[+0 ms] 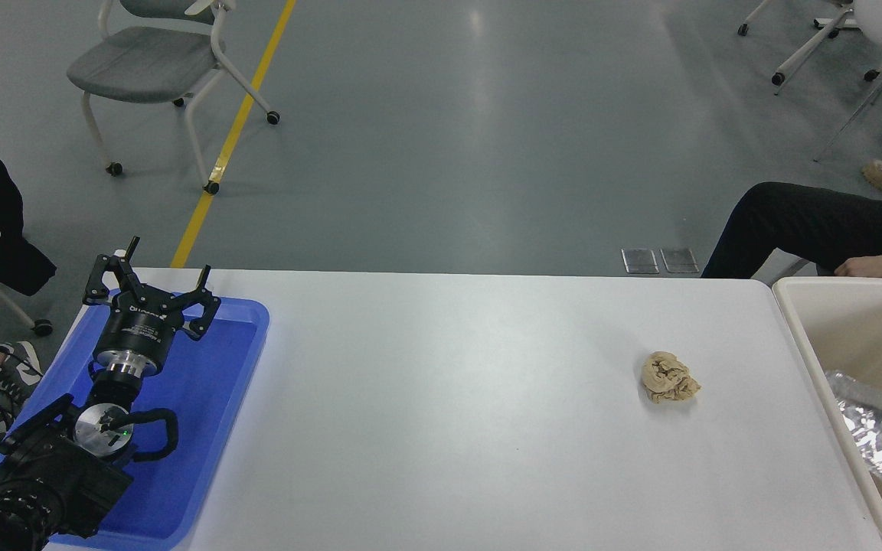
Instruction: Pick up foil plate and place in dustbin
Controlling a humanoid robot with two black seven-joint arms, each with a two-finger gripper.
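The foil plate, crinkled shiny silver, lies inside the dustbin at the table's right end, against the bin's left inner wall. The dustbin is large and beige with a thick pale rim. No gripper touches the plate. My left gripper is parked at the lower left over the blue tray, with its fingers spread open and empty. My right arm and gripper are out of view.
A blue flat tray sits at the table's left end under my left arm. A small tan crumpled paper wad lies on the white table, right of centre. A seated person's leg and hand are beyond the dustbin.
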